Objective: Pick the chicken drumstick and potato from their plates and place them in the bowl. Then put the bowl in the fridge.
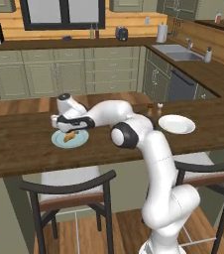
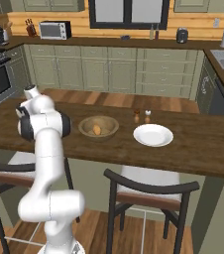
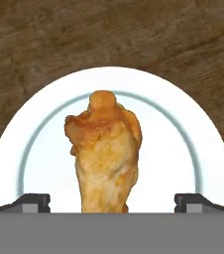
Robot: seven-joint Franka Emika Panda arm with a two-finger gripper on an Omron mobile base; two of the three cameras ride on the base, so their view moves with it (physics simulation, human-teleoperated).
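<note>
The claw (image 3: 112, 202) hangs released right over the drumstick (image 3: 105, 154), fingertips (image 3: 32, 202) either side of it, likely lined up for a grasp. The drumstick lies on its plate (image 1: 70, 138) at the worktop's (image 1: 15, 144) left. The potato (image 2: 97, 130) sits in the bowl (image 2: 98, 126). The arm reaches left, bent low.

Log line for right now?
claw: open, over drumstick | drumstick: on plate | potato: in bowl
</note>
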